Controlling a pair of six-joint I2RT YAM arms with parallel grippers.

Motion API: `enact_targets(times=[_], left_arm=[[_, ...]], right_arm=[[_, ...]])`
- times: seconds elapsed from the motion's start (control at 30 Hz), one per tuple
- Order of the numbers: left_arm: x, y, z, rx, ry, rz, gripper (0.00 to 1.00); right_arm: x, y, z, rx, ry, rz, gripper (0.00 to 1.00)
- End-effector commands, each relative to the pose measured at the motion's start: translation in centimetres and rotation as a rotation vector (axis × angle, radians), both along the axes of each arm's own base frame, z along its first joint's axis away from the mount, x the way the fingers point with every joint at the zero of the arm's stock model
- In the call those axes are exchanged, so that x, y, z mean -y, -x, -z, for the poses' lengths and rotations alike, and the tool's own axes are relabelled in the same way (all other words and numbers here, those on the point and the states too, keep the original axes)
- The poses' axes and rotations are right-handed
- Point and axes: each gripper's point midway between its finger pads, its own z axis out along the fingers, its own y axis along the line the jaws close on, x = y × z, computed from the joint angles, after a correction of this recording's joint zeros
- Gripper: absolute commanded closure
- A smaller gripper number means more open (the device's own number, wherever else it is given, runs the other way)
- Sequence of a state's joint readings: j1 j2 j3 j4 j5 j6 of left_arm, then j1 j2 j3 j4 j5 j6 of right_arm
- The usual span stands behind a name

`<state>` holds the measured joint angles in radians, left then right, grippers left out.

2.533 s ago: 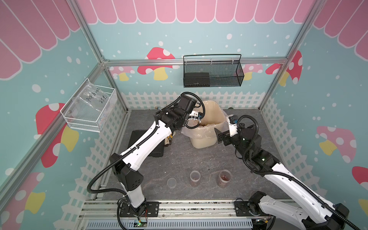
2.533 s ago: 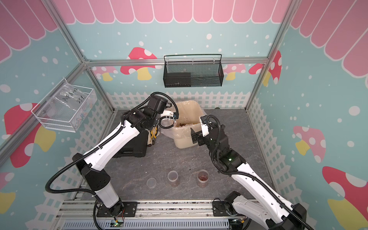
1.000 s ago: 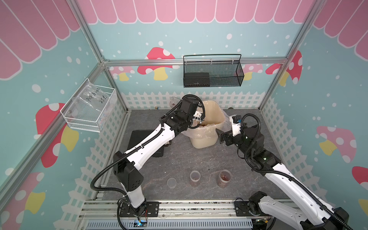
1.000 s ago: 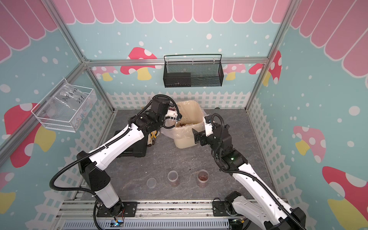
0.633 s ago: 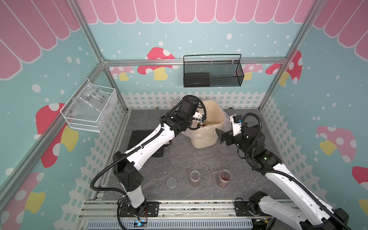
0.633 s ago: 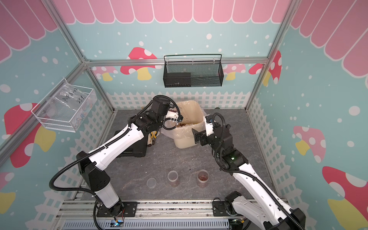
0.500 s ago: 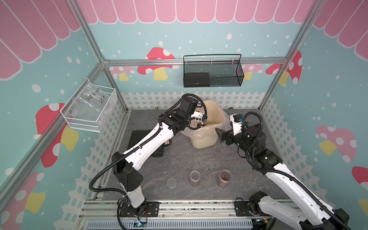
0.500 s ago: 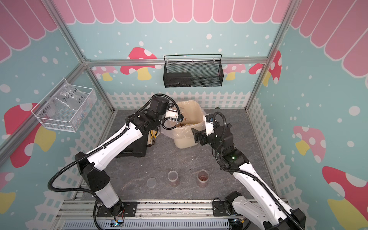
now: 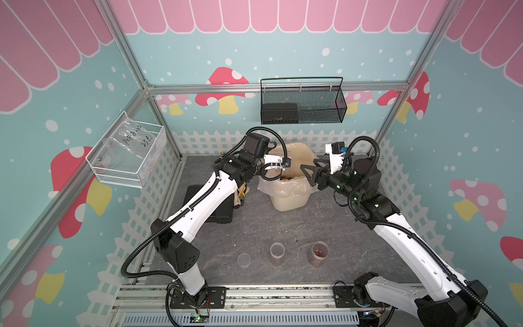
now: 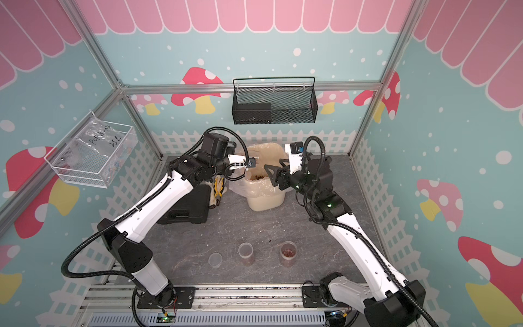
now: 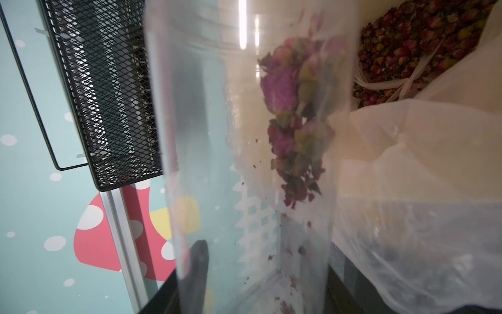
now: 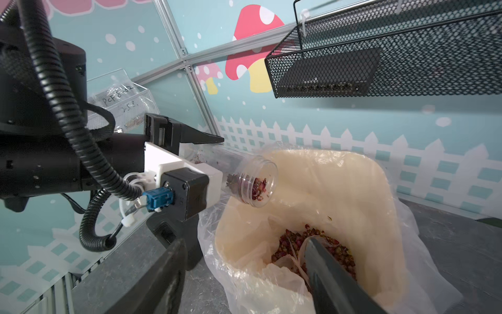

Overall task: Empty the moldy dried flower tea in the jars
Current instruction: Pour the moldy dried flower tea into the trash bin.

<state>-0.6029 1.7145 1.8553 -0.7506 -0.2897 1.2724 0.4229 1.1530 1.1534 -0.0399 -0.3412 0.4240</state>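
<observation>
Against teal walls (image 12: pixel 353 122), a tipped clear jar (image 12: pixel 250 182) holds pinkish buds (image 12: pixel 258 189).

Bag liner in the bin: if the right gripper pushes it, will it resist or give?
Likely floppy: the bag liner is thin, crinkled film, so it should crumple under the right gripper. It only drapes loosely over the bin rim, so a push might drag it off.

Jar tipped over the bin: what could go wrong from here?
1. The jar has its mouth only just inside the rim of the bin. The tea clumped at the mouth could drop onto the edge of the bag or onto the table.
2. The right gripper is open and hangs above the bin opening. Lowering it could snag the bag and tug the bin.
</observation>
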Motion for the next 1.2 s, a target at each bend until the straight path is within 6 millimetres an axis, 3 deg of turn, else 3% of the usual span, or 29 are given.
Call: enact_targets(times=[0.0, 0.37, 0.57, 0.8, 1.17], left_arm=[[0.2, 1.2, -0.8, -0.024, 0.083, 0.027, 0.96], [0.7, 1.5, -0.8, -0.006, 0.137, 0.065, 0.96], [0.7, 1.5, -0.7, 0.007, 0.139, 0.074, 0.96], [0.8, 1.5, -0.8, 0.018, 0.143, 0.078, 0.96], [0.9, 1.5, -0.7, 0.024, 0.139, 0.094, 0.96]], right_arm=[[-1.5, 0.6, -2.5, -0.014, -0.103, -0.123, 0.33], [-2.6, -0.9, -3.2, -0.152, -0.298, -0.262, 0.51], [-3.6, -0.8, -2.6, -0.237, -0.361, -0.343, 0.52], [-3.9, -1.9, -0.6, -0.318, -0.388, -0.326, 0.57], [-4.2, -2.6, 0.6, -0.356, -0.404, -0.323, 0.61]])
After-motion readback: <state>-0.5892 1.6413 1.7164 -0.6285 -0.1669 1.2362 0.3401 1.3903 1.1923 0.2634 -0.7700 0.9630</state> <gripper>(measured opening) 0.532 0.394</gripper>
